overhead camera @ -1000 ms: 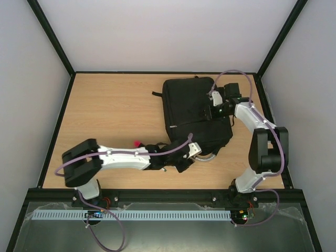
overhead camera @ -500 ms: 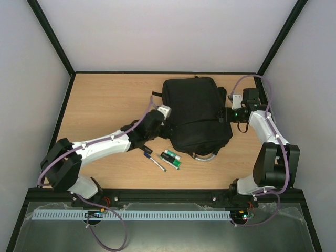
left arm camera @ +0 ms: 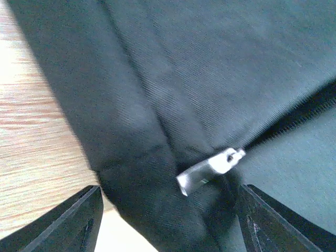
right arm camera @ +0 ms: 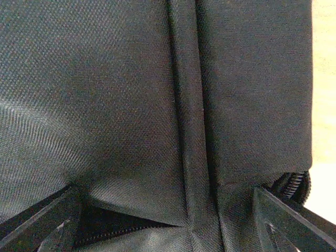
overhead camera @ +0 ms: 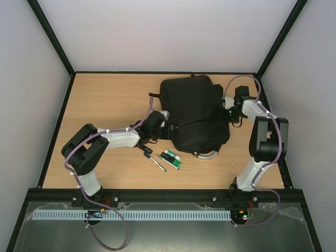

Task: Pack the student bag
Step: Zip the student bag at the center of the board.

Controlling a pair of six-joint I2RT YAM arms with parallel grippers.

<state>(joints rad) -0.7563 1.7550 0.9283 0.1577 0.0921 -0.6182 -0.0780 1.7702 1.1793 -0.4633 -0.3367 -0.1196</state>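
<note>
The student bag is a large black backpack lying flat in the middle of the table. My left gripper is at its left edge. In the left wrist view the left gripper is open, with the bag's corner and a silver zip pull between the jaws. My right gripper is at the bag's right edge. In the right wrist view the right gripper is open, wide over black fabric, with a partly open zip low between the jaws.
A grey loop handle sticks out of the bag's near end. Pens and green markers lie on the wood in front of the bag. A black strap shows at the bag's far left.
My left gripper moved from the bag's near end to its left edge, uncovering the pens and markers. My right gripper left the bag's top, swung out right, and came back to its right edge.
</note>
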